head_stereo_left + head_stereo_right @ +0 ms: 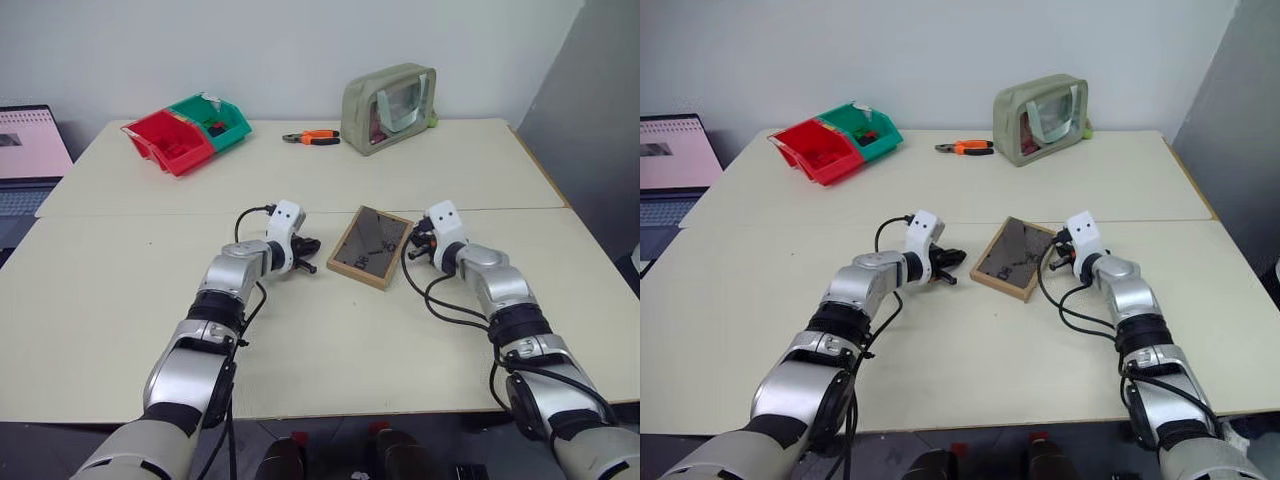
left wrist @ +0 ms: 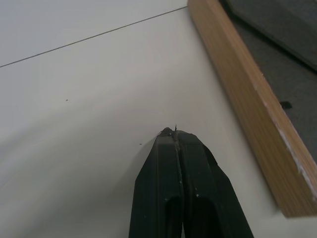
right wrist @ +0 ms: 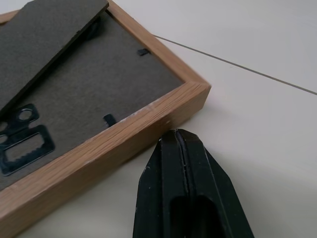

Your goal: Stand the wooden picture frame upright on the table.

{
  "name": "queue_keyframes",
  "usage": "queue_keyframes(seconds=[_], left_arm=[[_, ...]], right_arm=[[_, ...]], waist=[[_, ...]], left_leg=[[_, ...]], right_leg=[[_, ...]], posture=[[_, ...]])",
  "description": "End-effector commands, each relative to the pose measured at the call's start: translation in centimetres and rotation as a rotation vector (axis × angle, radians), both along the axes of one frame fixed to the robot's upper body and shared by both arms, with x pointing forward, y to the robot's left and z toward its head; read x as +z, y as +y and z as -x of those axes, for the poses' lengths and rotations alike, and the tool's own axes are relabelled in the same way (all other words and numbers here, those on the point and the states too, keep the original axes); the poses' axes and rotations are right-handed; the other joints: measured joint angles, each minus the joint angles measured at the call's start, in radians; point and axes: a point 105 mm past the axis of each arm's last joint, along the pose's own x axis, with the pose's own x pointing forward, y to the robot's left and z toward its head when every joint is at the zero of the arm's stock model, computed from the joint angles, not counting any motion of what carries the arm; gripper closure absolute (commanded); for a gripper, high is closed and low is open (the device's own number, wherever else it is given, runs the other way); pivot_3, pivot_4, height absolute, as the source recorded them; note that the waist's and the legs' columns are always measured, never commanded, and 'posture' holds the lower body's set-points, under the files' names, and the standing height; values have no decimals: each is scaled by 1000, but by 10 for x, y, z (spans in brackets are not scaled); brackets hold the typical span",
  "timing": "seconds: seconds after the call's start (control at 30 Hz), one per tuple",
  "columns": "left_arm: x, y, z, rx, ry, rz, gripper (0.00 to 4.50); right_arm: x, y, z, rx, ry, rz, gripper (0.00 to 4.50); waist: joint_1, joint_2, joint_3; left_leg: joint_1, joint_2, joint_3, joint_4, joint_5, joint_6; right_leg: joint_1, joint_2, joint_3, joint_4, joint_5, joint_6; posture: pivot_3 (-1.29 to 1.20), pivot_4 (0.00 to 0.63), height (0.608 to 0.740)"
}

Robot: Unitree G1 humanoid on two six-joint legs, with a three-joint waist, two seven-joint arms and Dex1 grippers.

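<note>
The wooden picture frame (image 1: 371,246) lies flat on the table (image 1: 120,300), dark back panel up, just below the seam. In the right wrist view its light-wood edge (image 3: 99,148), a metal hanger and the fold-out stand panel show. My left gripper (image 1: 310,257) is shut and empty, its tips on the table a short way left of the frame; the left wrist view has the frame's edge (image 2: 247,109) beside the closed fingers. Close to the frame's right edge, my right gripper (image 1: 414,247) is likewise shut and holds nothing.
Red and green bins (image 1: 187,132) sit at the far left of the table. Orange-handled pliers (image 1: 312,138) and a green clear-windowed pouch (image 1: 389,107) lie at the back. A laptop (image 1: 30,150) stands off the table's left end.
</note>
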Motion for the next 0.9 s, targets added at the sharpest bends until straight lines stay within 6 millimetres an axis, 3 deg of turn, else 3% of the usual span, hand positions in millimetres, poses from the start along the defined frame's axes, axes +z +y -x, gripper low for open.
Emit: queue_keyframes(seconds=[0.03,0.23,0.53,0.9], left_arm=[[1,-21,7,-100,6,5,4479],[-7,-21,26,-151,49,-25,4479],[-21,24,72,-72,118,-92,4479],[-29,85,109,100,181,-167,4479]], right_arm=[[16,17,-5,55,-62,13,4498],[13,50,4,149,-49,-28,4498],[10,96,43,390,-10,-71,4498],[2,122,79,565,56,-79,4498]], waist=[[0,0,0],[-6,0,0],[-33,2,-1],[-34,2,-2]], left_leg=[[0,0,0,0,0,0],[1,1,0,0,0,0],[2,3,-1,-1,0,0],[7,3,-2,-1,0,0]], right_leg=[[0,0,0,0,0,0],[0,0,0,1,0,0],[0,-1,1,2,0,0],[5,1,1,1,0,0]], posture=[[0,150,740],[0,150,740],[0,150,740],[0,150,740]])
